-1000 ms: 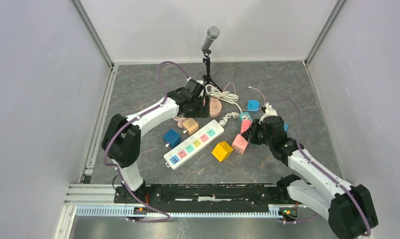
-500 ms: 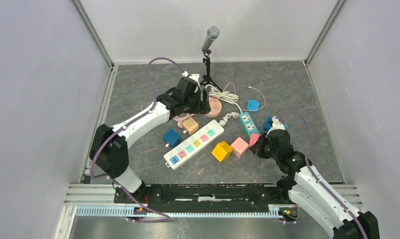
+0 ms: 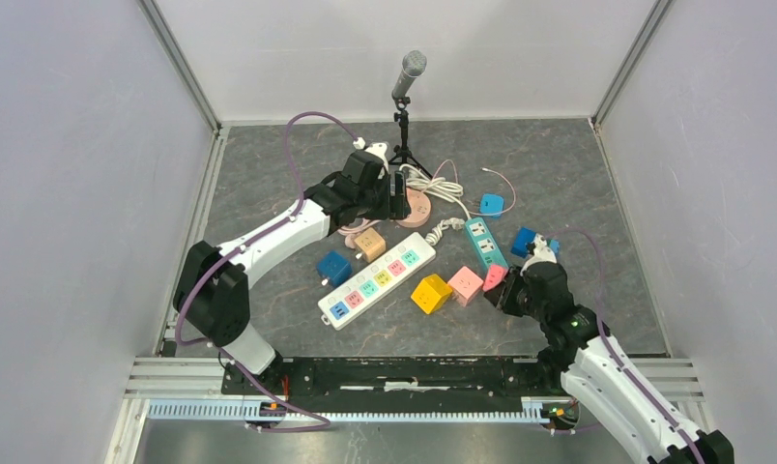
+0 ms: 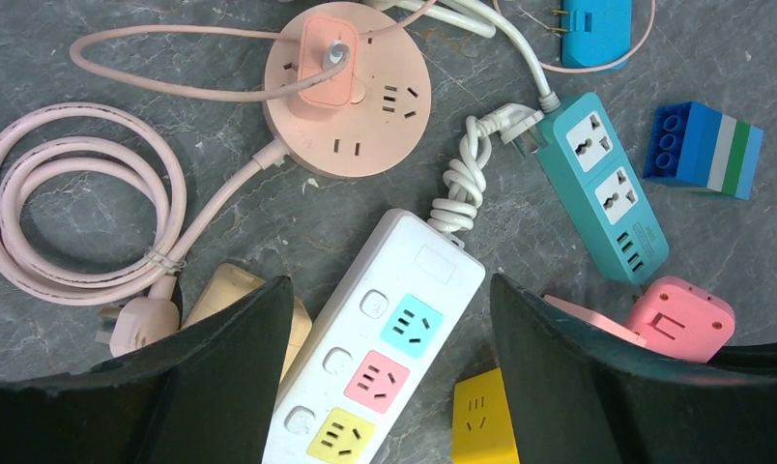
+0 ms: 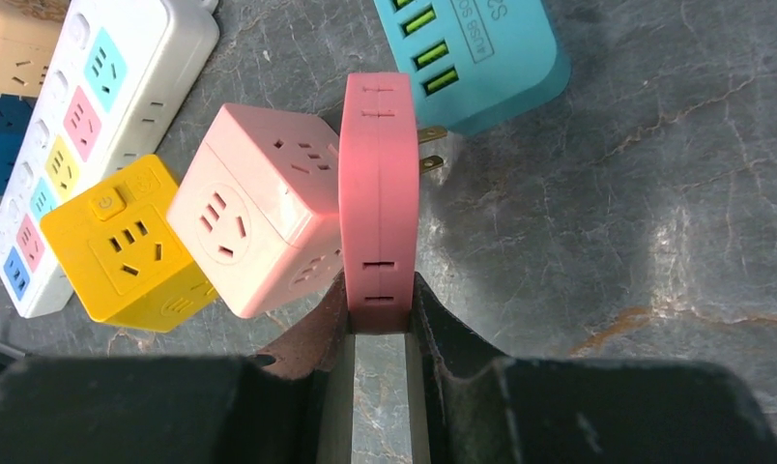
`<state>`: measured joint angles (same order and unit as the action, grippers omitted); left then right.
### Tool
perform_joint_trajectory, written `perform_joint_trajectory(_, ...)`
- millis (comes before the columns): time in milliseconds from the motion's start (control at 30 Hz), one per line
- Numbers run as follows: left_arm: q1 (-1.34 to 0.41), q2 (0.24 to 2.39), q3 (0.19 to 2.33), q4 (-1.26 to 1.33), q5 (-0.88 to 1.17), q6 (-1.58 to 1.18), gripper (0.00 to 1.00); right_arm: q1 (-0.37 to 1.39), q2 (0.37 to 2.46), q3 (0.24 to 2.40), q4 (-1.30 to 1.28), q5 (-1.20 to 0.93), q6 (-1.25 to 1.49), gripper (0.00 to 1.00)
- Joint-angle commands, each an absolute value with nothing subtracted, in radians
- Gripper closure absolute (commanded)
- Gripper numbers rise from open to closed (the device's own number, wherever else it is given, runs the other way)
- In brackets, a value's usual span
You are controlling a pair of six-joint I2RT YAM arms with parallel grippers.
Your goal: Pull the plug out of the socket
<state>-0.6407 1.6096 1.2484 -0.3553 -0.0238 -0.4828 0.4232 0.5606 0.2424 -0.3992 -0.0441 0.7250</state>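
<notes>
The right gripper [image 5: 380, 324] was clamped on the pink plug [image 5: 378, 184], its fingers pinching the two broad faces at the plug's 6 o'clock end. The plug's metal prongs [image 5: 428, 147] pointed toward 3 o'clock and stood clear of every socket. The teal power strip [image 5: 472, 48] lay at 1 o'clock from the plug and apart from it. A pink cube socket [image 5: 259, 217] sat just beside the plug at 9 o'clock, with a yellow cube [image 5: 124, 246] beyond it.

In the overhead view the plug was at about 4 o'clock from the table's [image 3: 269, 184] middle, just past the near end of the teal strip.

The left gripper [image 4: 389, 319] hung with its fingers spread wide and held nothing. It was above the white power strip [image 4: 385, 338], and a round pink socket [image 4: 365, 126] lay at 12 o'clock from it.

The plug looked like a light, stiff slab of smooth plastic. It seemed unlikely to bend or crush, but it could swivel or slip when held only by one end. The flat faces appeared the soundest place to grip, nearer the middle if a firmer hold were wanted, and away from the prongs.
</notes>
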Motion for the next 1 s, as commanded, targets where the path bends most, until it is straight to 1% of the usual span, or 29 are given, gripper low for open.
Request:
perform_joint_trajectory(0, -0.638, 1.582, 1.245, -0.308, -0.035, -0.443, 0.19, 0.423, 0.531, 0.259, -0.501, -0.075, 0.711, 0.97)
perform_joint_trajectory(67, -0.638, 1.586, 1.243, -0.307, -0.033, -0.444, 0.19, 0.424, 0.531, 0.286, -0.527, -0.082, 0.692, 1.00)
perform_joint_trajectory(267, -0.638, 1.588, 1.239, -0.301, -0.032, -0.445, 0.19, 0.425, 0.557, 0.314, -0.592, -0.085, 0.664, 1.00)
perform_joint_trajectory(367, -0.638, 1.589, 1.235, -0.297, -0.039, -0.443, 0.19, 0.424, 0.573, 0.297, -0.587, -0.120, 0.678, 1.00)
perform_joint_trajectory(400, -0.638, 1.591, 1.232, -0.290, -0.041, -0.443, 0.19, 0.424, 0.574, 0.288, -0.577, -0.129, 0.684, 0.97)
perform_joint_trajectory(433, -0.639, 1.590, 1.229, -0.283, -0.046, -0.443, 0.19, 0.424, 0.576, 0.277, -0.568, -0.137, 0.688, 0.91)
perform_joint_trajectory(500, -0.638, 1.595, 1.222, -0.267, -0.054, -0.443, 0.19, 0.424, 0.580, 0.258, -0.550, -0.137, 0.699, 0.72)
perform_joint_trajectory(533, -0.638, 1.597, 1.219, -0.259, -0.058, -0.440, 0.19, 0.424, 0.580, 0.249, -0.545, -0.121, 0.706, 0.58)
perform_joint_trajectory(600, -0.638, 1.604, 1.216, -0.245, -0.071, -0.439, 0.19, 0.425, 0.574, 0.236, -0.547, -0.079, 0.719, 0.43)
perform_joint_trajectory(733, -0.638, 1.617, 1.218, -0.226, -0.089, -0.431, 0.18, 0.425, 0.563, 0.252, -0.567, -0.006, 0.719, 0.29)
perform_joint_trajectory(800, -0.639, 1.625, 1.216, -0.207, -0.091, -0.428, 0.18, 0.423, 0.554, 0.272, -0.578, 0.048, 0.715, 0.24)
perform_joint_trajectory(900, -0.640, 1.641, 1.223, -0.196, -0.099, -0.422, 0.18, 0.424, 0.532, 0.322, -0.607, 0.129, 0.708, 0.19)
perform_joint_trajectory(967, -0.641, 1.650, 1.221, -0.184, -0.101, -0.418, 0.17, 0.424, 0.519, 0.368, -0.644, 0.206, 0.706, 0.18)
